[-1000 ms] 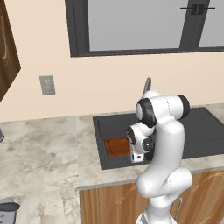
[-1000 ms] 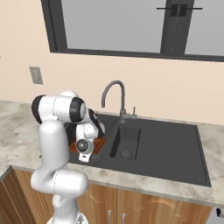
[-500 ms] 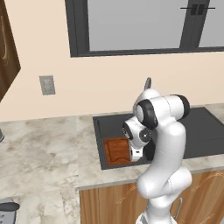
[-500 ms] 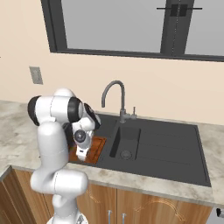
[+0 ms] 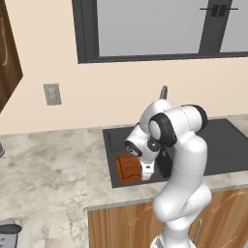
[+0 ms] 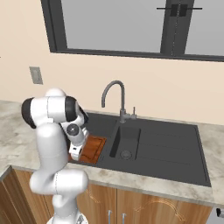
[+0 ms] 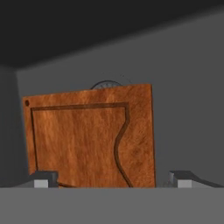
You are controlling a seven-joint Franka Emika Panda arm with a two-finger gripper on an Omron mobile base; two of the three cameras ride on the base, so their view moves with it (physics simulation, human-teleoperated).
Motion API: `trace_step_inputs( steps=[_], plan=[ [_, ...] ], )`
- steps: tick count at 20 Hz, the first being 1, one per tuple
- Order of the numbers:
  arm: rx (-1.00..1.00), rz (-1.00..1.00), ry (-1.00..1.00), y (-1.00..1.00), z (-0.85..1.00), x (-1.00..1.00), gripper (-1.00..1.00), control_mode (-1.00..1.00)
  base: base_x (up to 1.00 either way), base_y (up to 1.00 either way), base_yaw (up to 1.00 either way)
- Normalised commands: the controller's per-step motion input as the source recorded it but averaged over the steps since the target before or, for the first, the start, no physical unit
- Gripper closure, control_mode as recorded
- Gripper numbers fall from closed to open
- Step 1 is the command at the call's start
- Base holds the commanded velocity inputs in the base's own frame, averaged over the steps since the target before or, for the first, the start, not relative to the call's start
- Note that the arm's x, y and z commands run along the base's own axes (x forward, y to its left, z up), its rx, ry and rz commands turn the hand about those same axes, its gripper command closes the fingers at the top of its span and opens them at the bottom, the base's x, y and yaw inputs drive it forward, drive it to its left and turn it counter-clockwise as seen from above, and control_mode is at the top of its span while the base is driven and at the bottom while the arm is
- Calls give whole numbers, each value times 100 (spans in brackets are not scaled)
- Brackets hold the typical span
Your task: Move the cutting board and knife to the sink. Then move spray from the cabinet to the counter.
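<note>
The cutting board (image 5: pixel 128 167) lay in the sink's (image 6: pixel 175 148) left basin, the tool (image 7: pixel 112 180) open above it.

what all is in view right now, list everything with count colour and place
cutting board: 1, reddish-brown, lying in the sink's left section
sink: 1, dark grey, set in the counter
faucet: 1, silver gooseneck, behind the basin
counter: 1, beige-grey marbled, wooden base
window: 1, dark frame, on the wall above the sink
wall outlet: 1, grey, on the wall left of the sink
gripper: 1, light grey fingertips, open, just off the board's near edge
</note>
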Motion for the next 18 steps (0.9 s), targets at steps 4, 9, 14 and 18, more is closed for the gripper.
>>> trace_step_inputs(
  steps=[4,9,14,18],
  plan=[
    [0,13,12,-2,35,-11,-100,-100,0,0,0],
    [0,11,28,-6,48,0,-100,-100,0,0,0],
    [0,7,38,-5,57,6,-100,-100,0,0,0],
    [0,5,41,-5,62,12,-100,-100,0,0,0]
  ],
)
